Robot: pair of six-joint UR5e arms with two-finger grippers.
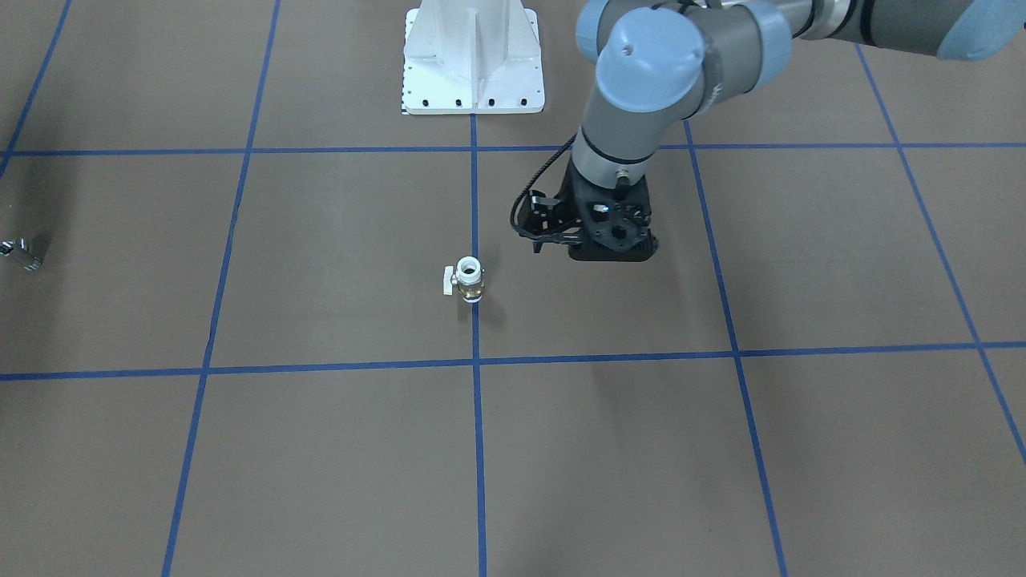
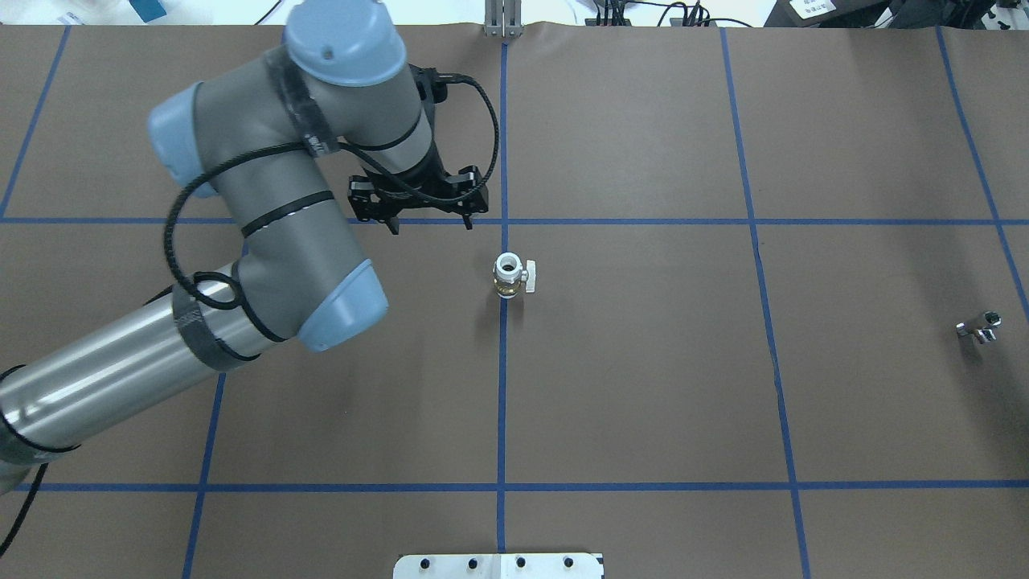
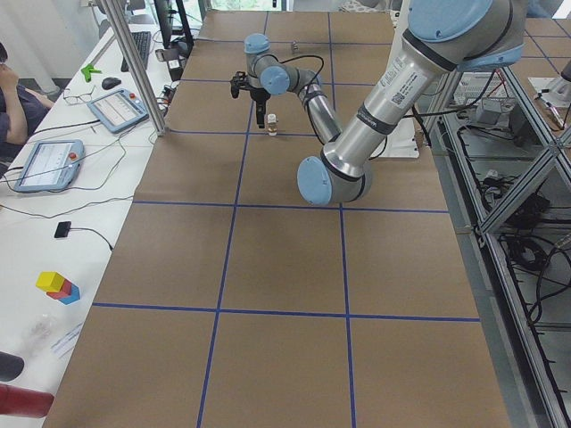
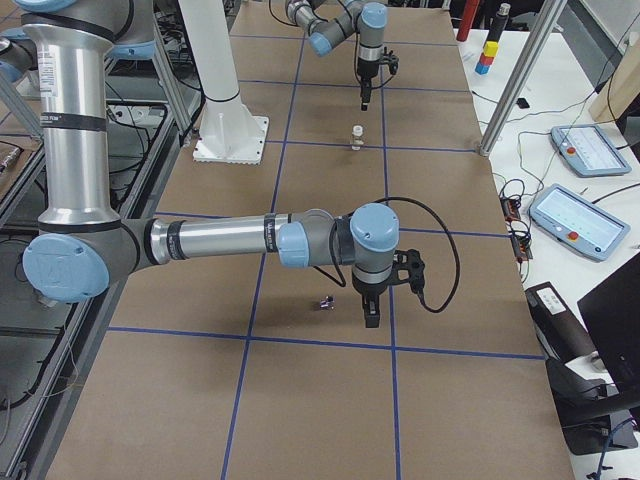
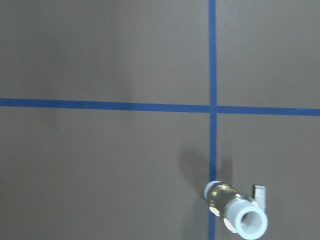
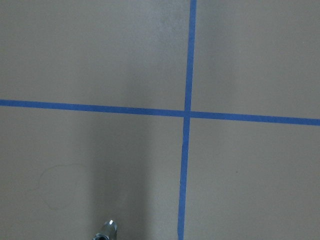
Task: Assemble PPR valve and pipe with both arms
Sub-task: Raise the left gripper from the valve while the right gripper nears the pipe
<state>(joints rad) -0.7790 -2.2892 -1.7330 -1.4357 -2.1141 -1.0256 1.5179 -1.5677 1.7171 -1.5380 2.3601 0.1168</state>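
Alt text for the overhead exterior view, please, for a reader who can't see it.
The left arm's end effector hovers open beside, not touching, the PPR valve, which stands upright on a blue tape line mid-table. The pipe lies alone near the right edge of the view.

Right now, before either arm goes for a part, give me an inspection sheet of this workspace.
surface: brown paper table with a blue tape grid.
job's things: PPR valve upright on the centre line, ungripped; pipe lying far out on the robot's right.
clutter: white pedestal at the robot's edge; else nothing seen.
hands: left hand open, empty, apart from the valve; right hand points down beside the pipe, and I cannot tell whether it is open or shut.
cables: black cable looped to the left hand; cable loop at the right hand.
surroundings: tablets, coloured blocks, a seated person.
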